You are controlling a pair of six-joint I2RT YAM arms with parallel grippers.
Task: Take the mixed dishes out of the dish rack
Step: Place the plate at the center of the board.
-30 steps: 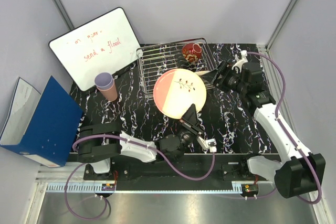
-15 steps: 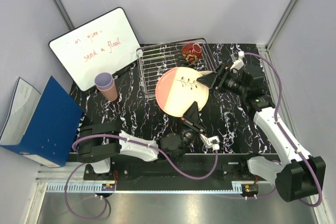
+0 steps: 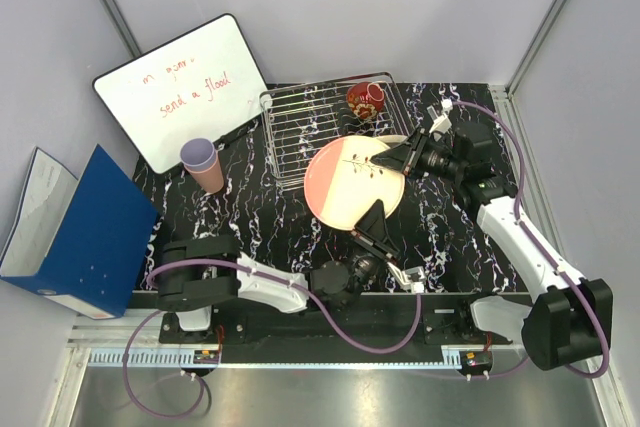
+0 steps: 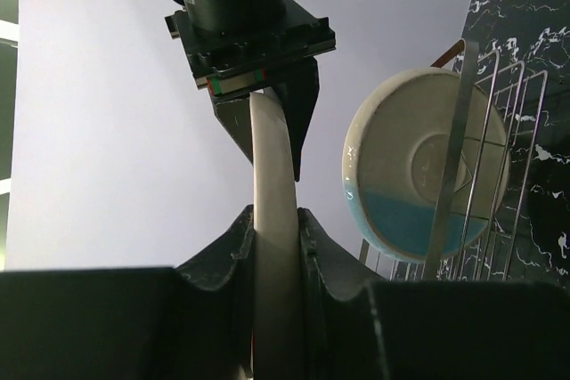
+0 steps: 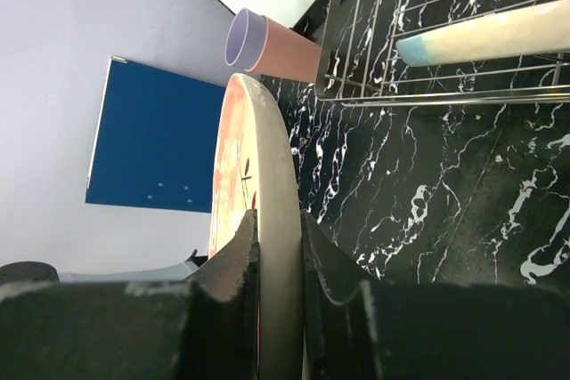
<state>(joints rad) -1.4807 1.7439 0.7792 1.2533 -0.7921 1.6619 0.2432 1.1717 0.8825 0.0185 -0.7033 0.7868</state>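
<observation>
Pink/cream plate (image 3: 350,184) held aloft just in front of the dish rack (image 3: 300,119), L gripper (image 3: 373,218) clamped on its near rim, R gripper (image 3: 396,156) pinching the far-right rim.

Tilted pink-cream plate (image 3: 345,187) (by the rack (image 3: 300,132))

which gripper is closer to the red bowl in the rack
right. the right gripper clamps the far edge of the pink plate, just on the near side of the red bowl; the left gripper clamps the plate's near edge, farther off
</observation>
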